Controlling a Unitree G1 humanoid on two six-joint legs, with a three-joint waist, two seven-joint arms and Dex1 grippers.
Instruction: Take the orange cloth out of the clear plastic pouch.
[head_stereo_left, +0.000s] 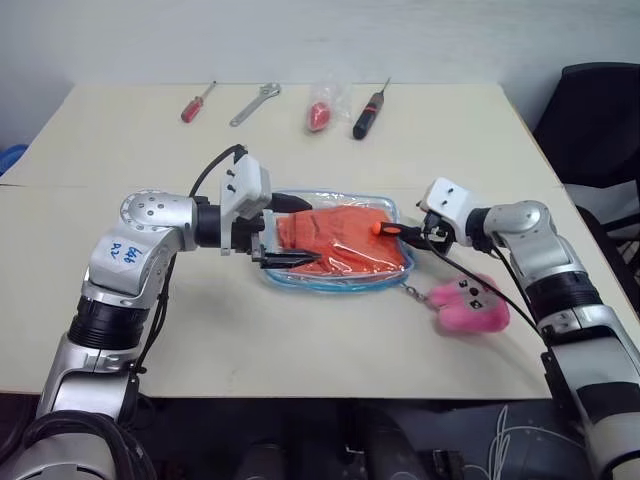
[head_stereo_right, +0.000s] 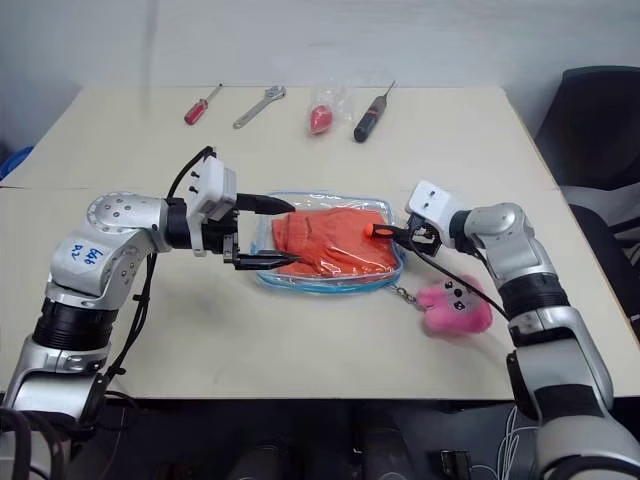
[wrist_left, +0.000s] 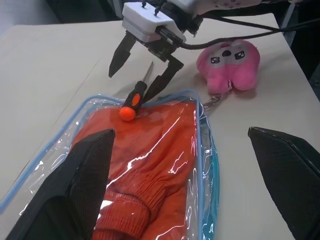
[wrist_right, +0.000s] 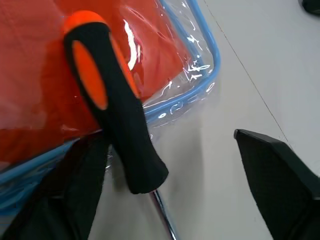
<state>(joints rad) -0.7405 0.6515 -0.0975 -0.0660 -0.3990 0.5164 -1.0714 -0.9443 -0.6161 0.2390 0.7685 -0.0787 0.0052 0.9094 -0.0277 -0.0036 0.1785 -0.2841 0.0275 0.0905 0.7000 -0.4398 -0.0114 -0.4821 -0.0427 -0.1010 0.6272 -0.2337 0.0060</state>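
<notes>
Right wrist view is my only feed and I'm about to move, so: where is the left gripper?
Observer: The left gripper is open at the opposite end of the clear plastic pouch, fingers either side of the orange cloth inside.
Operator: Anything beside the pouch I could hit?
Observer: A pink plush charm lies on the table by the pouch's near corner, chained to it.
Operator: More tools about?
Observer: A red screwdriver, a wrench and a black screwdriver lie along the table's far edge.
</notes>
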